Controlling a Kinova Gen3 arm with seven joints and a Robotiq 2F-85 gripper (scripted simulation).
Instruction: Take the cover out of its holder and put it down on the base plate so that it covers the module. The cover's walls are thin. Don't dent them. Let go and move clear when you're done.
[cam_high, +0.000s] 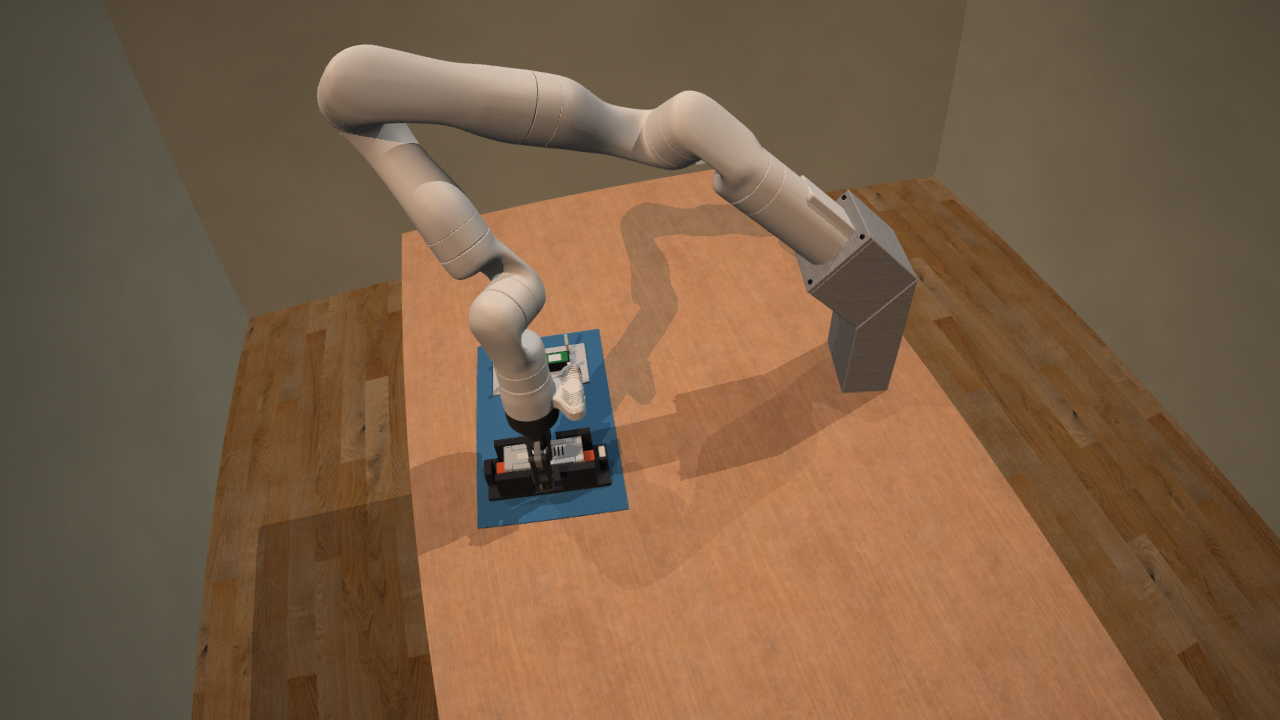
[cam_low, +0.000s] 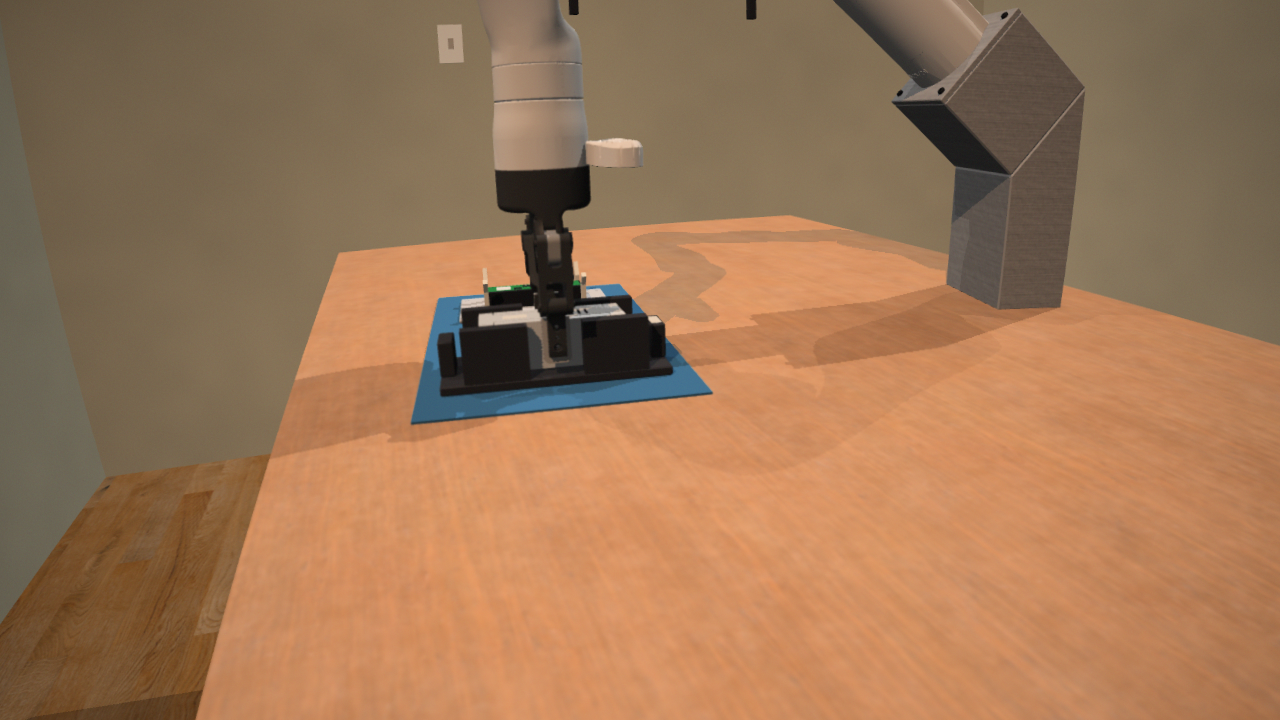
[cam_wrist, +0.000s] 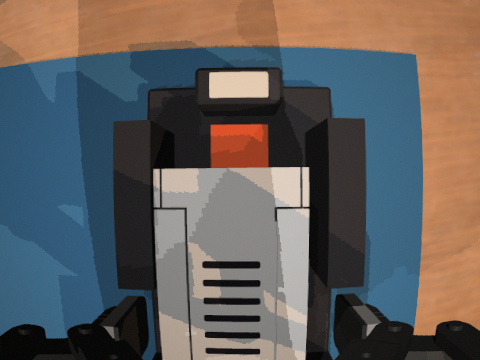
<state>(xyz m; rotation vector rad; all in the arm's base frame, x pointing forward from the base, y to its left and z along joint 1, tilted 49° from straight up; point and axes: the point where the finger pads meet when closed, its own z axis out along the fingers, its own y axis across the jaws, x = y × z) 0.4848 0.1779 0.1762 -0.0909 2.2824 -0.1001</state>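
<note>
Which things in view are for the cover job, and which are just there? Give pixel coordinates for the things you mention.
For the job:
- cover (cam_high: 567, 450) (cam_wrist: 232, 225)
- holder (cam_high: 514, 483) (cam_low: 494, 356) (cam_wrist: 346, 200)
- base plate (cam_high: 580, 351)
- green-topped module (cam_high: 557, 357)
- tool (cam_low: 556, 344)

Just there:
- wall switch (cam_low: 450, 42)
</note>
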